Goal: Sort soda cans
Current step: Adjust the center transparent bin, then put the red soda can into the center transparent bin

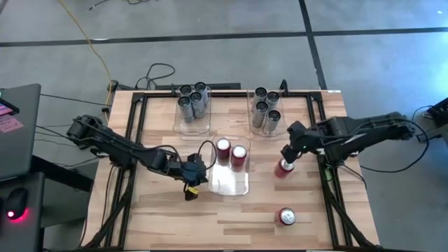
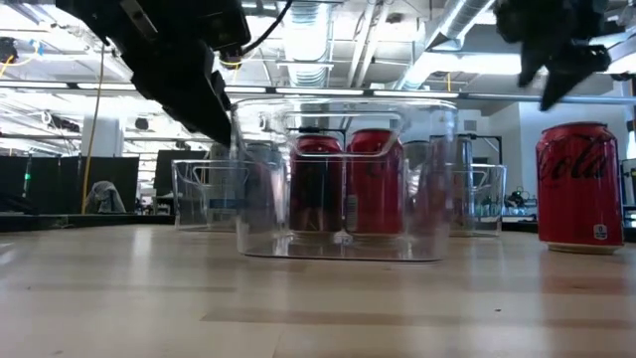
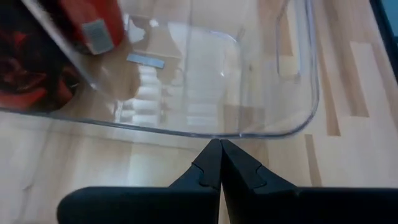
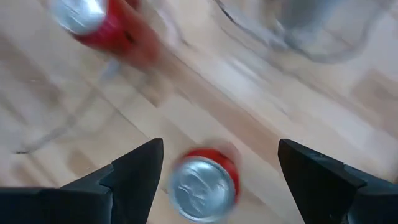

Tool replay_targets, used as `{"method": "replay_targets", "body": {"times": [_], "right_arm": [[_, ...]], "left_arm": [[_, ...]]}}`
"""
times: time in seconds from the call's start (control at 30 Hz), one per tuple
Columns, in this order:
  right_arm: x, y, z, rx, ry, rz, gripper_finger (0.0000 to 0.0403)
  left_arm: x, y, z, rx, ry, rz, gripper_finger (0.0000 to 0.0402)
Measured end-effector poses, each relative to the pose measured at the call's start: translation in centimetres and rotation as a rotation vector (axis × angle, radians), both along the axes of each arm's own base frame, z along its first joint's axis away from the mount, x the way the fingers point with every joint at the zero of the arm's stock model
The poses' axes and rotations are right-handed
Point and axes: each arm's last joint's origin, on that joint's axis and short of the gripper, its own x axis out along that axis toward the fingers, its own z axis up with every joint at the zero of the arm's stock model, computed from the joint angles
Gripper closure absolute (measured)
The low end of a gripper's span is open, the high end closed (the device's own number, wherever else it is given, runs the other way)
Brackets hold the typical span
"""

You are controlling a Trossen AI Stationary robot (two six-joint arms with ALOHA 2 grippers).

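Two red soda cans (image 1: 231, 151) stand upright in the clear middle bin (image 1: 229, 186). A third red can (image 1: 283, 169) stands on the table right of that bin, and a fourth (image 1: 287, 217) stands nearer the table's near edge. Silver cans fill two far bins (image 1: 192, 103) (image 1: 266, 109). My right gripper (image 1: 288, 151) hovers open above the third can (image 4: 202, 185), one finger on either side and clear of it. My left gripper (image 3: 219, 146) is shut, low beside the middle bin's left wall (image 3: 186, 132). My left gripper has its shut fingertips (image 3: 211, 155) right at the outside of the clear bin's wall (image 3: 219, 133), slanting down from the table's left. I cannot tell whether they touch it.
The low view shows one red can (image 2: 579, 184) standing right of the middle bin (image 2: 343, 239), under my right gripper (image 2: 561, 70). Black frame rails (image 1: 133, 140) (image 1: 325, 182) run along both sides of the table. Bare wood lies in front of the middle bin.
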Motion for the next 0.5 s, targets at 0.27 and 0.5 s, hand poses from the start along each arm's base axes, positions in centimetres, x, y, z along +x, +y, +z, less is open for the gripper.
{"method": "replay_targets", "body": {"times": [0.27, 0.5], "right_arm": [[1.5, 1.7, -2.3, 0.008, 0.160, 0.018, 0.0066], [3.3, 2.4, -3.7, -0.020, 0.202, 0.078, 0.0066]], "left_arm": [[1.3, -0.5, -2.6, 0.020, 0.046, -0.030, 0.0401], [1.6, 0.0, -3.3, 0.032, 0.071, -0.011, 0.0401]]}}
